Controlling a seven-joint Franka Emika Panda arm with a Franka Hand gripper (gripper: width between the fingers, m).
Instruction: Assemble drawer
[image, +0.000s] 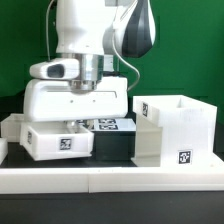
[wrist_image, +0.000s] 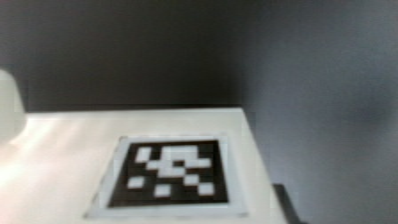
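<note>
My gripper (image: 80, 118) hangs low over a small white tray (image: 55, 142) that lies on the exterior view's left and shows a square tag on its near side. The fingers are partly hidden behind the white hand and the tray. In the wrist view a white face of a part (wrist_image: 71, 150) with a blurred square tag (wrist_image: 173, 172) shows low in the frame at very close range. One dark finger (wrist_image: 285, 206) shows beside that face's edge, and the other finger is not visible. The tall boxy shell (image: 176, 128) stands on the exterior view's right, open at the top.
The marker board (image: 108, 125) lies flat between the tray and the shell. A long low white border rail (image: 110, 176) runs along the front. Another white piece (image: 9, 127) shows at the exterior view's far left. The table is black.
</note>
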